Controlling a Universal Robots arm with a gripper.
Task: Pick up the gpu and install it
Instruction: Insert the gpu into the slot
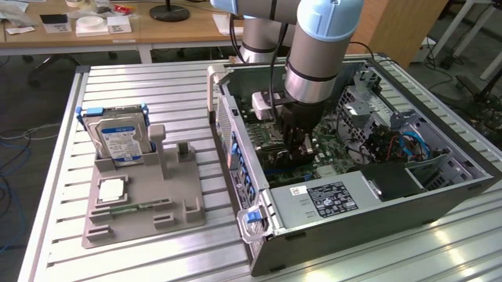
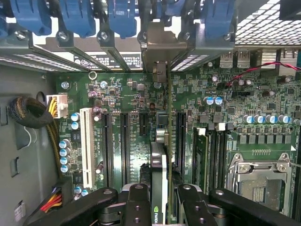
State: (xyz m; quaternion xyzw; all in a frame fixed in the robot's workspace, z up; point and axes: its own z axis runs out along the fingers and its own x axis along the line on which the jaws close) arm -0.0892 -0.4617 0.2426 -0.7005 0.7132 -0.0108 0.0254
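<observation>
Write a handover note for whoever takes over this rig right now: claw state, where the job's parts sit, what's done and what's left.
Claw: shut on the thin green GPU card with black cooler, held edge-on.
Position: inside the open grey computer case, over the green motherboard, with the card's silver end bracket at the rear slot openings.
Done: card picked up and brought into the case.
Left: whether the card is fully seated cannot be told; release remains.
Nearby: silver hard drive with blue-white label stands in the grey holder outside the case.
</observation>
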